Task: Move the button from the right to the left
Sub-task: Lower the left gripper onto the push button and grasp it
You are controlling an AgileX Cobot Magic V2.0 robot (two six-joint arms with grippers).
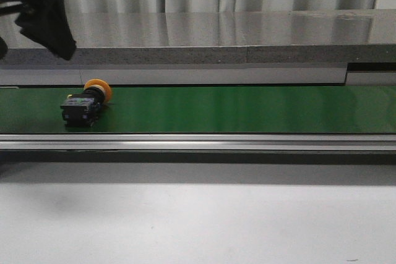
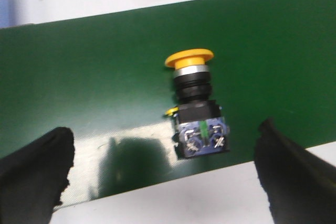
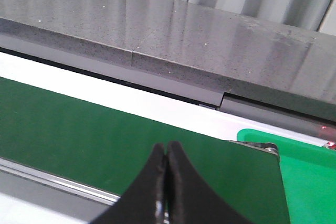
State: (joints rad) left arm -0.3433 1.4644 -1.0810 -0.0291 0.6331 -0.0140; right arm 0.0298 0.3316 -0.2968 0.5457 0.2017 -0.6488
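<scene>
Button (image 1: pixel 86 103) lying on green belt (image 1: pixel 247 109) at left, left gripper (image 2: pixel 163 174) wide open, empty above; right gripper (image 3: pixel 167 192) closed, empty; likely about to grip button.

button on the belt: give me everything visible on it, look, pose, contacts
The button is a small push-button with a round yellow-orange cap, a silver collar, a ribbed black neck and a black boxy body ending in a bluish-grey terminal face with screws and a green strip. It lies tipped on its side on the green belt, at the belt's left end, cap toward the far edge. Only the belt touches it; the open left gripper is above it, clear of it.
</scene>
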